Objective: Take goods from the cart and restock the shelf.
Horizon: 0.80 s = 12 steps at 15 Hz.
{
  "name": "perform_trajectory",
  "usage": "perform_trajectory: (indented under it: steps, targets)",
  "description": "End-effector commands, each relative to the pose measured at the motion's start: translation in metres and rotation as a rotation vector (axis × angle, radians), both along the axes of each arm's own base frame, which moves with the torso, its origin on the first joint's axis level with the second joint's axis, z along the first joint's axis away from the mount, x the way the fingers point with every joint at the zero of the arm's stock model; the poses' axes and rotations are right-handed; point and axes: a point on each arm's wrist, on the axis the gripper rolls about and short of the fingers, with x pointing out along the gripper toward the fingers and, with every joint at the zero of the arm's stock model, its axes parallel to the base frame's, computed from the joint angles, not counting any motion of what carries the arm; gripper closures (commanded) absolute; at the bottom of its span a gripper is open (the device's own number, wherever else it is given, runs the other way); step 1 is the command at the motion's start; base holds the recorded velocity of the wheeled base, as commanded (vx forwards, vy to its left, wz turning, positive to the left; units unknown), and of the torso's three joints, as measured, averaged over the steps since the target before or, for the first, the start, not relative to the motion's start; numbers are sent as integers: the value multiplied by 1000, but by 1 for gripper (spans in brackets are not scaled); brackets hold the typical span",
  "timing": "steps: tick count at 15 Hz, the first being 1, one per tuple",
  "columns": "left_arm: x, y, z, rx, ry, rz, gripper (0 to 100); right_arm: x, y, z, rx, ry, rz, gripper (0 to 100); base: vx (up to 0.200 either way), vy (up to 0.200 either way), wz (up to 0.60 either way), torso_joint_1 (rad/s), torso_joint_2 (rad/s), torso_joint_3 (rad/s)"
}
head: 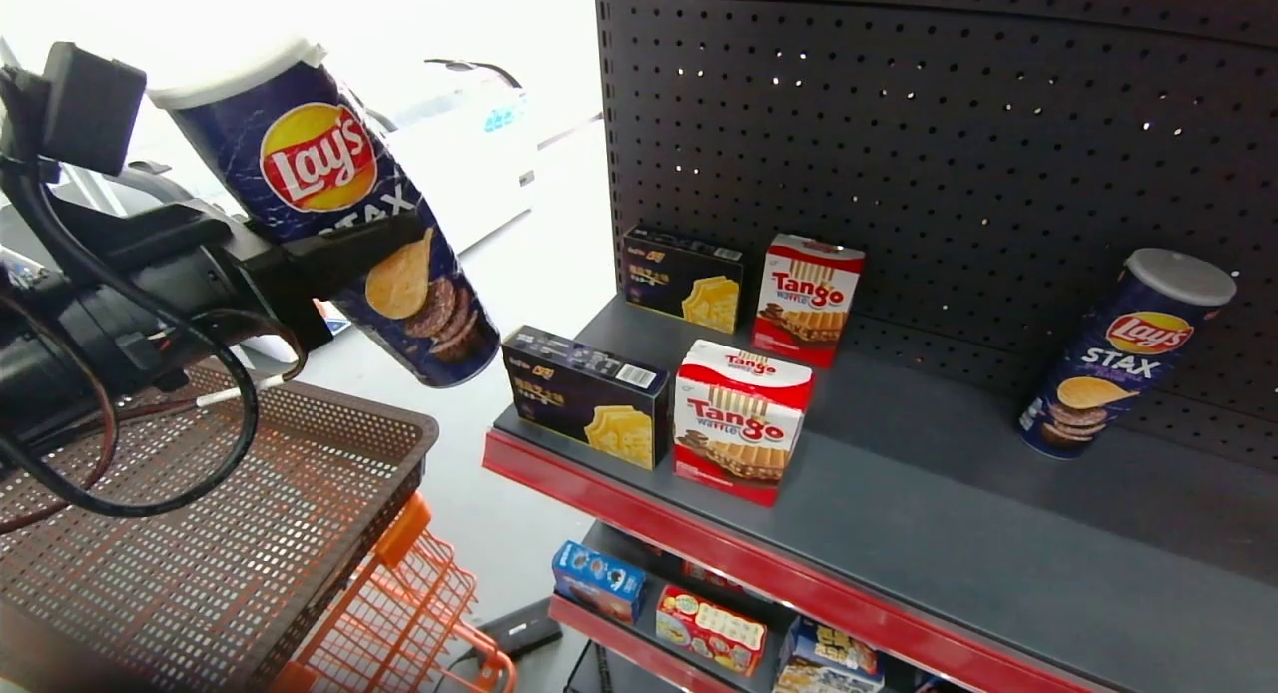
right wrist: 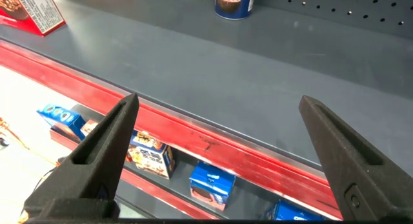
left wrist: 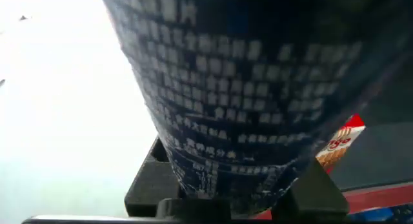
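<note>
My left gripper (head: 344, 259) is shut on a dark blue chips can (head: 334, 209) with a white lid, held tilted in the air above the cart's brown mesh basket (head: 250, 513), left of the shelf. The same can (left wrist: 245, 95) looms close in the left wrist view, clamped between the fingers (left wrist: 316, 188). A second chips can (head: 1128, 353) leans against the pegboard at the right of the grey shelf (head: 949, 503). My right gripper (right wrist: 226, 159) hangs open over the shelf's red front edge (right wrist: 213, 143), nothing between its fingers.
Two dark boxes (head: 589, 393) and two red-and-white wafer boxes (head: 739, 418) stand at the shelf's left. The shelf middle between them and the leaning can is bare. A lower shelf holds small packs (head: 709, 628). The orange cart frame (head: 399, 613) stands beside the shelf.
</note>
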Motion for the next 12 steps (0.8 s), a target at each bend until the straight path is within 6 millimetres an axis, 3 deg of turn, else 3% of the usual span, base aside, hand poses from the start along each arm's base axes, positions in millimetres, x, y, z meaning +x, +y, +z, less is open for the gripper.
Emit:
perform_trajectory:
  steps: [1,4,8,12]
  targets:
    - [-31,-5,9,-8,31,-77,100,0,0,0,0,-1,0,0,0,0,0,0,0,0]
    - [-49,-23,19,1,83,-193,100,0,0,0,0,1,0,0,0,0,0,0,0,0]
    - [-60,-46,10,19,100,-318,100,0,0,0,0,-1,0,0,0,0,0,0,0,0]
    - [-64,-56,9,25,115,-378,100,0,0,0,0,-1,0,0,0,0,0,0,0,0]
